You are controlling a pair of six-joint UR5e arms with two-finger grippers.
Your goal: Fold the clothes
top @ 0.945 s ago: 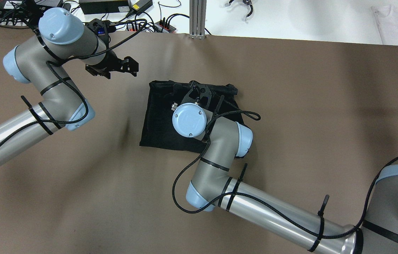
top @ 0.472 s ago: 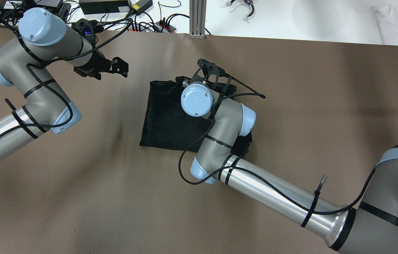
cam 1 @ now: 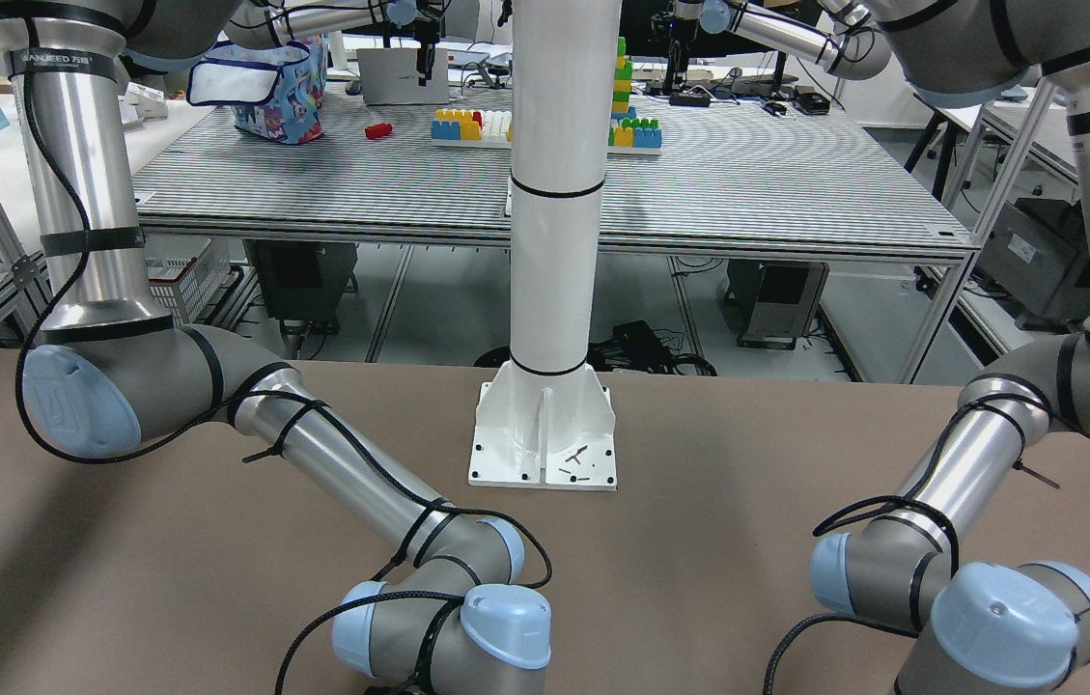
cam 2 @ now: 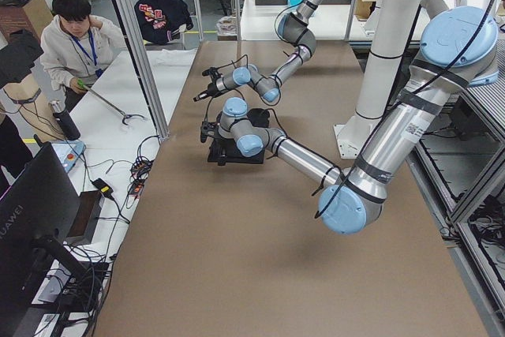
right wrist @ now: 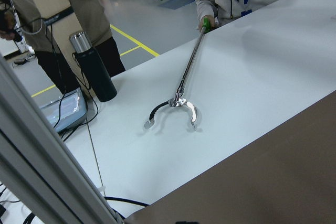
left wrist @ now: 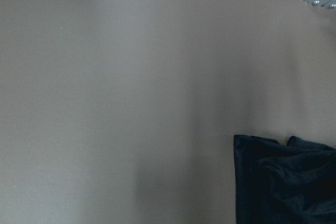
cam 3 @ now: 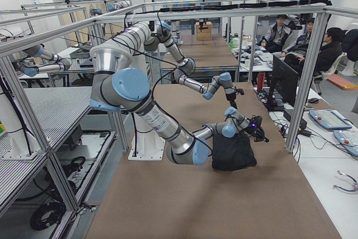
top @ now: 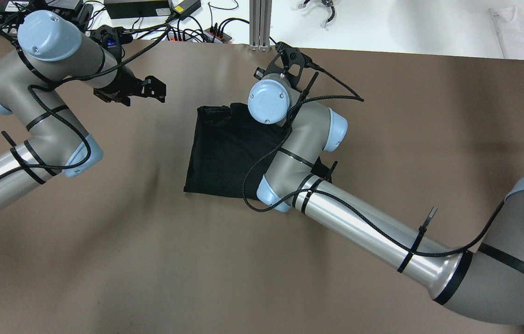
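Your black rectangular soft fabric piece (top: 224,148) lies on the brown cloth-covered table (top: 104,255), about mid-width and nearer the edge far from the robot. The left gripper (top: 152,90) hangs to its left, apart from it, over bare table. The grey-and-blue right arm (top: 299,139) crosses over its right side. Behind that far edge stands the white bench (top: 405,28), with the metal grabber tool (right wrist: 173,108) on it. The white pole's base plate (cam 1: 545,439) sits at the robot's edge, between the arms.

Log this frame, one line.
clothes: flat on table, far edge bunched | left gripper: open, empty, off clothes | right gripper: over far edge, closed
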